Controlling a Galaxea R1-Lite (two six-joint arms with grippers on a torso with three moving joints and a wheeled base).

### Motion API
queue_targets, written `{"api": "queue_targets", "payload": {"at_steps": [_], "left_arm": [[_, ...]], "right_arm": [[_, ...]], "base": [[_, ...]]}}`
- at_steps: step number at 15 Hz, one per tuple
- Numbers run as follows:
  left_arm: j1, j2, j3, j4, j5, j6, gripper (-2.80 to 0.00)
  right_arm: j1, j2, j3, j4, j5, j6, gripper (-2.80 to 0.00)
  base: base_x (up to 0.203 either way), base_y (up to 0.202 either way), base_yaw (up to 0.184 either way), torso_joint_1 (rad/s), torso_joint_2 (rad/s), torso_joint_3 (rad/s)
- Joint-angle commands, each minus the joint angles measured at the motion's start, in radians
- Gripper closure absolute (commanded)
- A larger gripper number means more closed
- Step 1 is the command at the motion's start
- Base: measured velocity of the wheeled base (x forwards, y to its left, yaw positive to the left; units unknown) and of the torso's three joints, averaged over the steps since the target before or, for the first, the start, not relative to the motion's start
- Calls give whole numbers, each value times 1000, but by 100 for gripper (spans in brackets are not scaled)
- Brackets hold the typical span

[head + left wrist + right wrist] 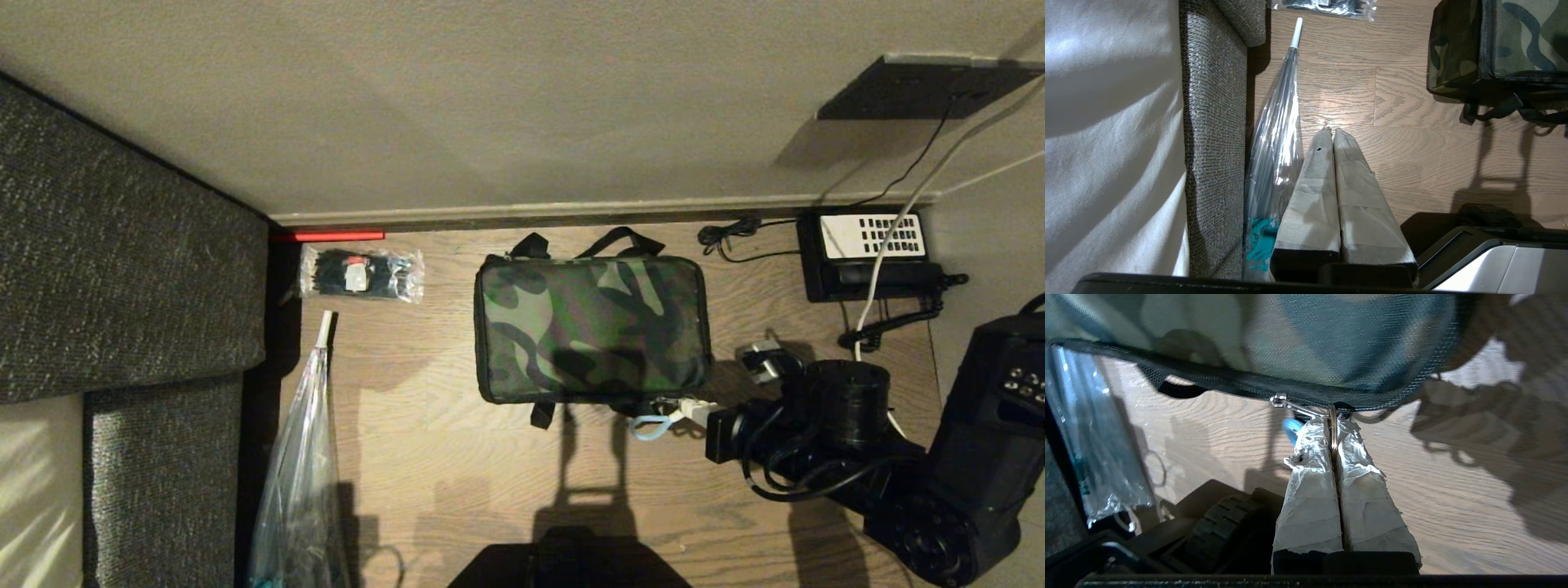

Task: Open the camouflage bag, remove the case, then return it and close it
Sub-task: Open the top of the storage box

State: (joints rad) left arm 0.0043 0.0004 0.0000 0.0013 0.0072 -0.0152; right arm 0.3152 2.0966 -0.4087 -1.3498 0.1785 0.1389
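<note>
The camouflage bag [592, 327] lies flat on the wooden floor with its lid down and its zipper run round the edge. At the bag's near right corner my right gripper [690, 411] is shut on a thin metal pull ring [1333, 435], which hangs from the zipper slider [1279, 401] on the black zipper trim. A blue loop [1291, 428] dangles beside the taped fingers [1310, 490]. The case is hidden. My left gripper [1332, 132] is shut and empty, parked above the floor to the left of the bag [1515, 45].
A clear folded umbrella [302, 474] lies along the grey sofa [122, 261] on the left. A clear packet of black ties [362, 275] sits near the wall. A black telephone [869, 253] with cords stands at the back right. My base [571, 563] is just in front of the bag.
</note>
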Motion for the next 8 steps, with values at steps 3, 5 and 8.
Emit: {"api": "queue_targets", "payload": {"at_steps": [3,5,8], "left_arm": [[0,-2,3,0,0,0,0],[0,-2,3,0,0,0,0],[0,-2,3,0,0,0,0]], "right_arm": [[-50,0,-5,-1,1,1,0],[-78,-1,-12,2,11,1,0],[-114,-15,-13,16,48,-1,0]], "base": [[0,0,0,0,0,0],[0,0,0,0,0,0],[0,0,0,0,0,0]]}}
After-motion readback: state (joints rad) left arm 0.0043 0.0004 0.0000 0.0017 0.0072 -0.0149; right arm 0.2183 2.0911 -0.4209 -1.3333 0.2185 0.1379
